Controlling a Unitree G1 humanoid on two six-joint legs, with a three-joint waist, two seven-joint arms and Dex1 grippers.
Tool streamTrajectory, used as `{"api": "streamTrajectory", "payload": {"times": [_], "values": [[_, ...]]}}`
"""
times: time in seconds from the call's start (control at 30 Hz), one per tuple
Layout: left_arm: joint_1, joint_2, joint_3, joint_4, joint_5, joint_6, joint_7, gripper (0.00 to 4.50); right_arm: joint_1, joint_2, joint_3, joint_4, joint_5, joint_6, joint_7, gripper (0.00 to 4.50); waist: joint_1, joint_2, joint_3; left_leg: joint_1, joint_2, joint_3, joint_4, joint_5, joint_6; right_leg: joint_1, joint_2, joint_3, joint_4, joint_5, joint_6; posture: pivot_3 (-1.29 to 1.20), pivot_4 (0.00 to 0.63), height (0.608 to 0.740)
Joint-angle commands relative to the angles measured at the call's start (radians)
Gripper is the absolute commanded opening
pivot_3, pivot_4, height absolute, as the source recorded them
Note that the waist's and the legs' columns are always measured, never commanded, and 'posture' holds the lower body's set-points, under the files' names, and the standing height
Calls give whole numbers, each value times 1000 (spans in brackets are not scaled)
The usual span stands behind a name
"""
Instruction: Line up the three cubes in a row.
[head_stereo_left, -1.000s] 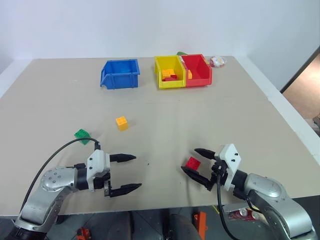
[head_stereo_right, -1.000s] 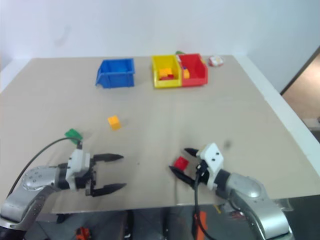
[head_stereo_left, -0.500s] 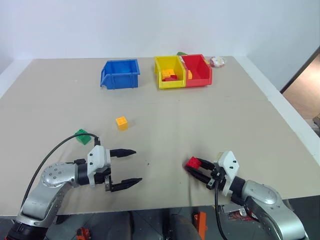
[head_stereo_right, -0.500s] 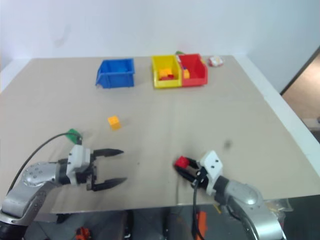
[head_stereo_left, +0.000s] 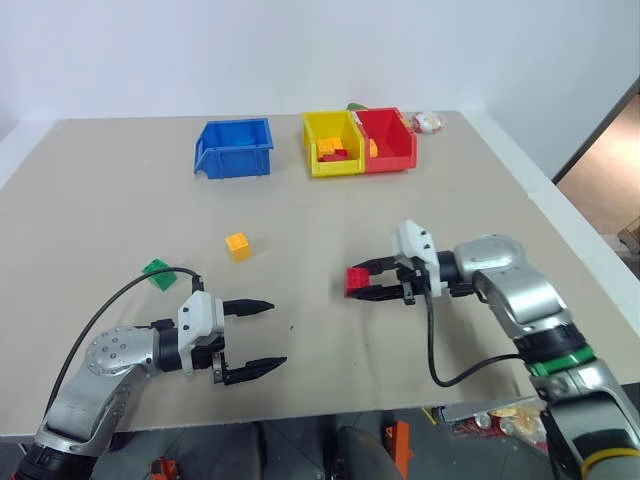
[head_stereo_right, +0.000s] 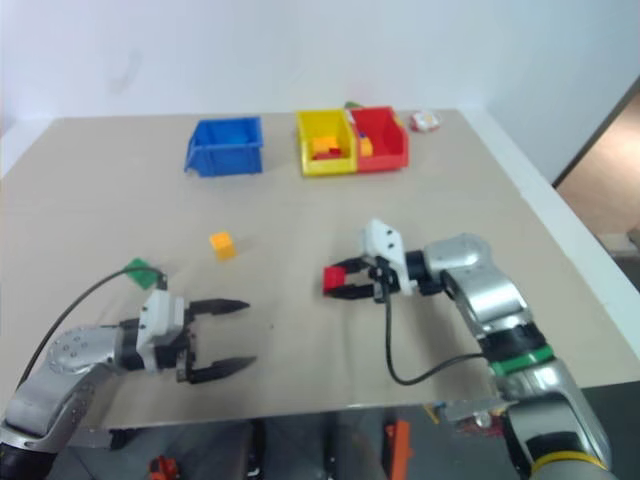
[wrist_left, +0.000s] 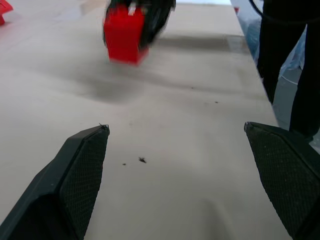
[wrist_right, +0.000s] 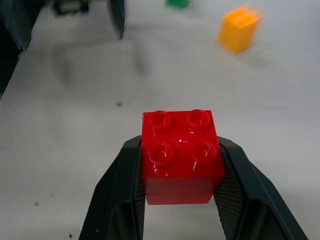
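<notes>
**Left eye view: red cube pinched in my right claw, above the table**

Left eye view takes in the table (head_stereo_left: 120, 190) first, a wide tan top. At its far edge stand three bins: blue bin (head_stereo_left: 234, 147), then yellow bin (head_stereo_left: 335, 143) and red bin (head_stereo_left: 389, 139), the last two touching.

My right gripper (head_stereo_left: 362, 283) reaches in from the right, its two black fingers closed against opposite sides of the red cube (head_stereo_left: 356, 282) (studs up in the right wrist view, clear of the table beneath it). My left gripper (head_stereo_left: 264, 337) sits low near the front edge, pointing right, its fingers spread wide with nothing between them.

The yellow cube (head_stereo_left: 237, 245) rests on the table left of centre, well apart from the red one. The green cube (head_stereo_left: 157, 273) lies further left and nearer me, beside the cable of my left arm.
</notes>
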Motion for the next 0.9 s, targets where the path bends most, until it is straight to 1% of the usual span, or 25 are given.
{"api": "streamTrajectory", "payload": {"times": [0.03, 0.17, 0.33, 0.47, 0.63, 0.67, 0.73, 0.77, 0.9], "values": [[13, 8, 37, -51, -15, 20, 31, 4500, -59, 34, 21, 118, -49, -103, 73, 1257, -2, 0, 0, 0, 0, 0, 0, -2, 0, 0, 0, 0, 0, -1, 1, 0, 150, 740], [24, 16, 45, -98, -25, 51, 59, 4500, -87, 75, 18, 189, -66, -153, 96, 1257, -5, 0, 0, 0, 0, 0, 0, -5, -2, 0, 0, 1, 0, -2, 2, 0, 150, 740], [18, 16, 58, -139, -32, 99, 106, 4500, -105, 107, -4, 221, -68, -160, 86, 1257, -6, 0, 0, 1, 0, -1, 1, -5, -3, 1, 1, 2, 1, -3, 4, 0, 150, 740], [18, 20, 63, -153, -29, 122, 122, 4500, -90, 102, -2, 225, -78, -167, 92, 1257, -6, 0, 0, 2, 1, 0, 2, -4, -3, 1, 1, 2, 1, -1, 2, 0, 150, 740], [7, 15, 72, -150, -35, 131, 133, 4500, -111, 111, -8, 253, -84, -166, 85, 1257, -6, 0, 0, 3, 1, 0, 3, -4, -3, 1, 1, 2, 1, 0, 1, 0, 150, 740], [9, 15, 73, -149, -33, 128, 133, 4500, -120, 112, -10, 259, -82, -156, 86, 2057, -6, 0, 0, 3, 1, 0, 3, -4, -3, 1, 1, 2, 1, 0, 1, 0, 150, 740], [16, 15, 73, -150, -29, 120, 133, 4500, -128, 112, -12, 265, -81, -152, 89, 2451, -6, 0, 0, 2, 2, 1, 2, -4, -3, 1, 2, 3, 1, 0, 1, 0, 150, 740], [19, 15, 73, -151, -28, 117, 134, 4500, -130, 109, -11, 264, -79, -145, 94, 2893, -6, 0, 0, 2, 2, 1, 2, -4, -3, 0, 3, 4, 1, 0, 1, 0, 150, 740], [24, 12, 75, -152, -23, 107, 146, 4500, -129, 109, -38, 234, -61, -134, 87, 4297, -6, 0, 0, 2, 3, 0, 2, -4, -3, 1, 3, 4, 1, 0, 1, 0, 150, 740]]}}
